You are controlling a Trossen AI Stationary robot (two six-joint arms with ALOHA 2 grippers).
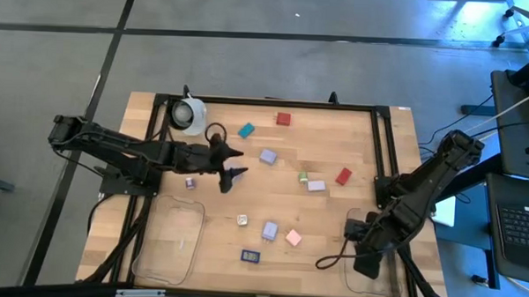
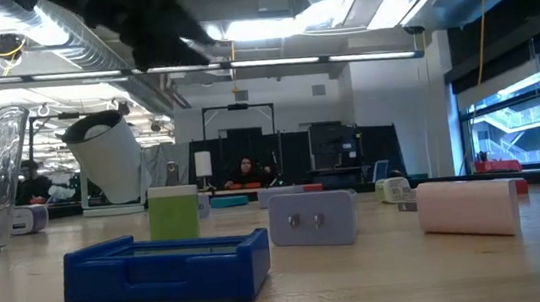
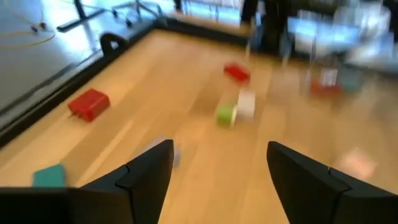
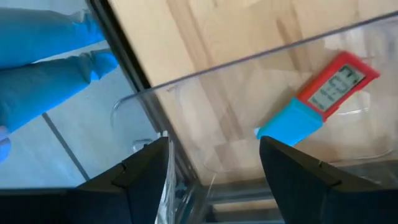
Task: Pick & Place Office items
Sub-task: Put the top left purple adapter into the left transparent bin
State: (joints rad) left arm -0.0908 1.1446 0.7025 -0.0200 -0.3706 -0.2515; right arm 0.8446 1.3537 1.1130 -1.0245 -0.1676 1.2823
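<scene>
Small office pieces lie scattered on the wooden table: a teal one (image 1: 246, 129), red ones (image 1: 283, 119) (image 1: 343, 176), lavender ones (image 1: 268, 156) (image 1: 270, 229), a green-and-white one (image 1: 303, 178), a pink one (image 1: 293, 238) and a dark blue one (image 1: 250, 256). My left gripper (image 1: 237, 163) hovers open mid-table, just left of the upper lavender piece. My right gripper (image 1: 364, 260) hangs open over the right clear tray (image 1: 372, 272). In the right wrist view a red-and-blue piece (image 4: 317, 99) lies flat on that tray's floor, beyond my open gripper (image 4: 214, 144).
A white round object with a dark centre (image 1: 188, 115) stands near the table's far left corner. A second clear tray (image 1: 169, 242) sits at the near left. A black frame (image 1: 384, 144) runs along the table's sides. A person sits in the room beyond (image 2: 247, 170).
</scene>
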